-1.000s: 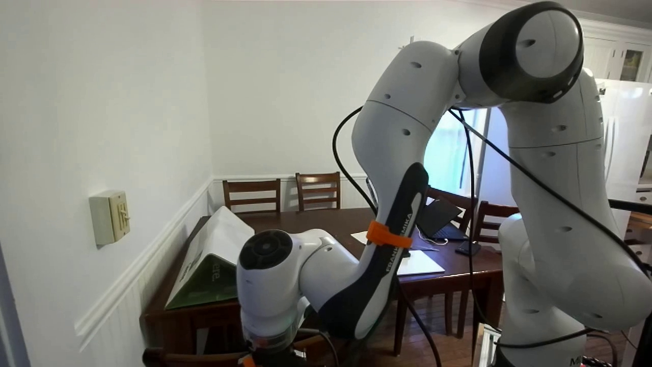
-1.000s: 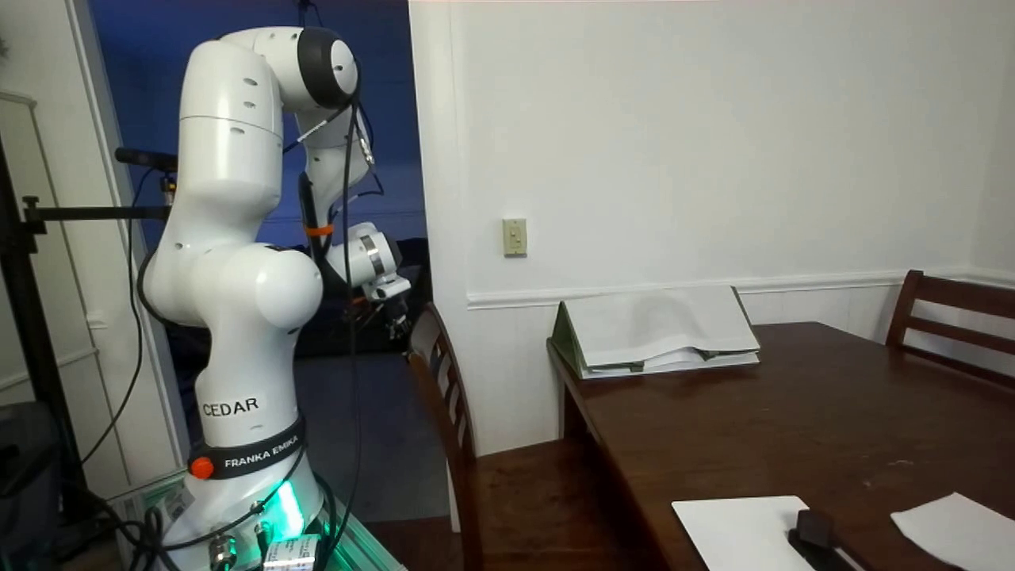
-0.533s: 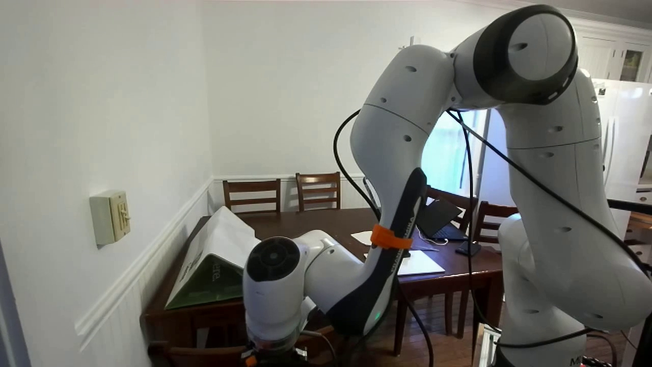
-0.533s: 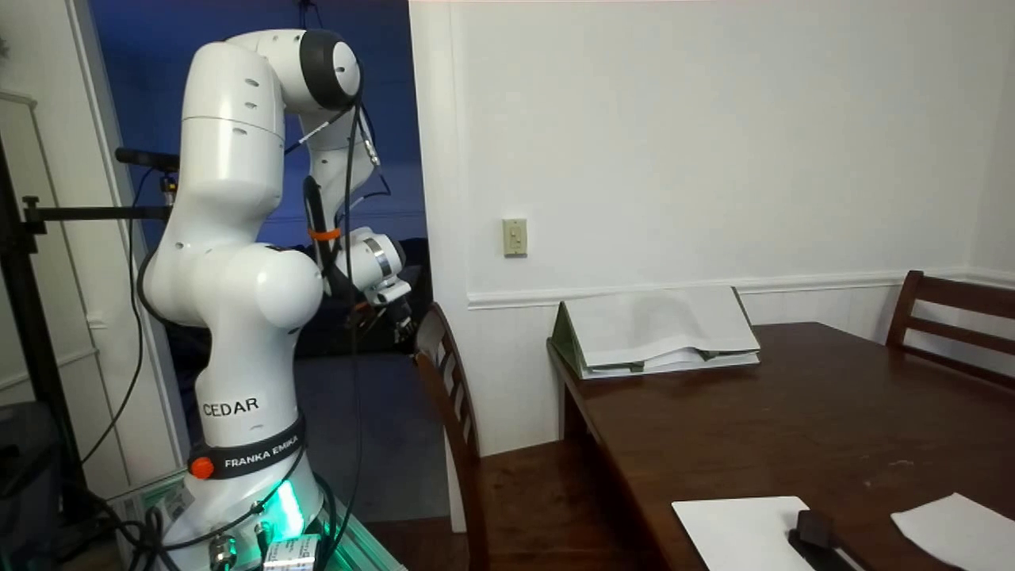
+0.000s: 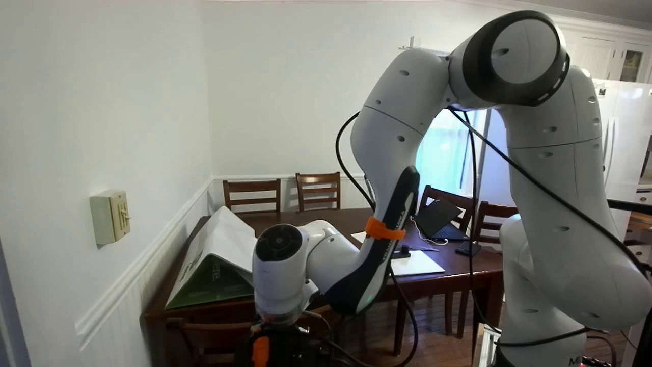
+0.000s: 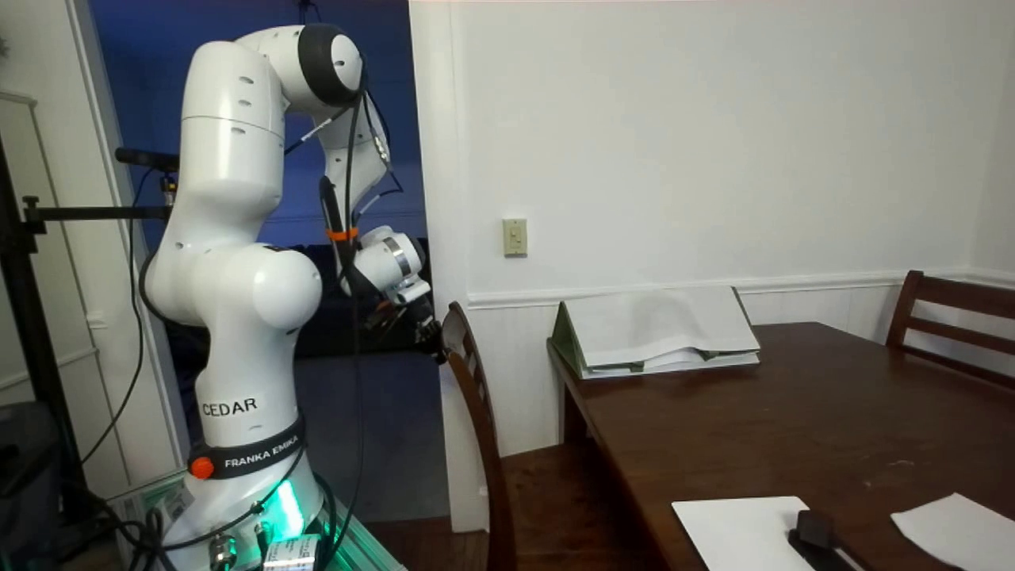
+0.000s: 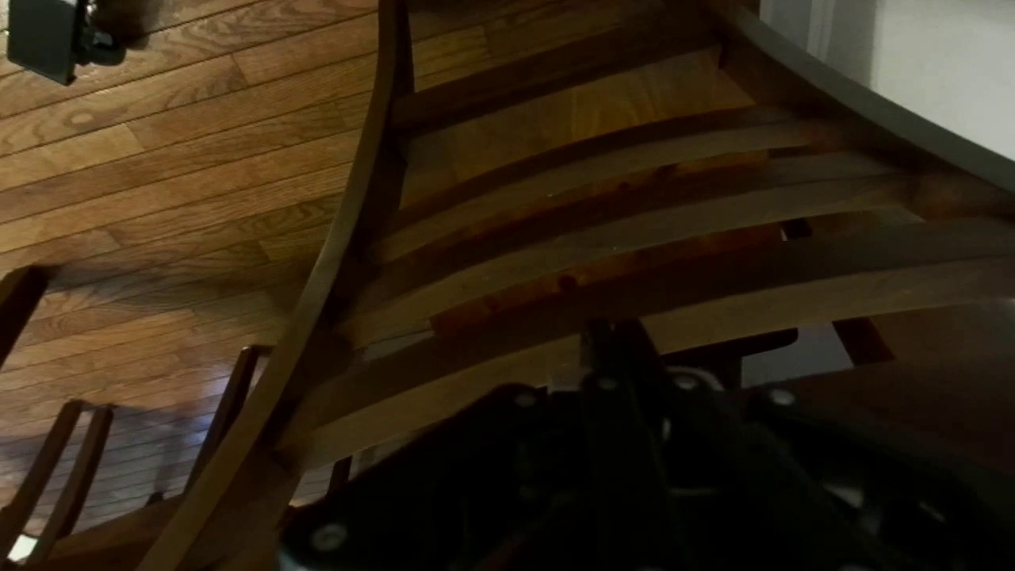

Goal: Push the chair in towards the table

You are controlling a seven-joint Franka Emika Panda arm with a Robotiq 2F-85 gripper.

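My gripper (image 7: 614, 329) is pressed together, its tips seemingly against the backrest (image 7: 492, 381) of the ladder-back chair (image 6: 539, 500). The seat seems to reach under the worktop (image 6: 833, 420), yet the backrest stands apart from the edge: I judge the push partly done, some left.

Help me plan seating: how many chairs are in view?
5: one chair by the end effector, two chairs along the back wall, two chairs toward the window. Others may be hidden.
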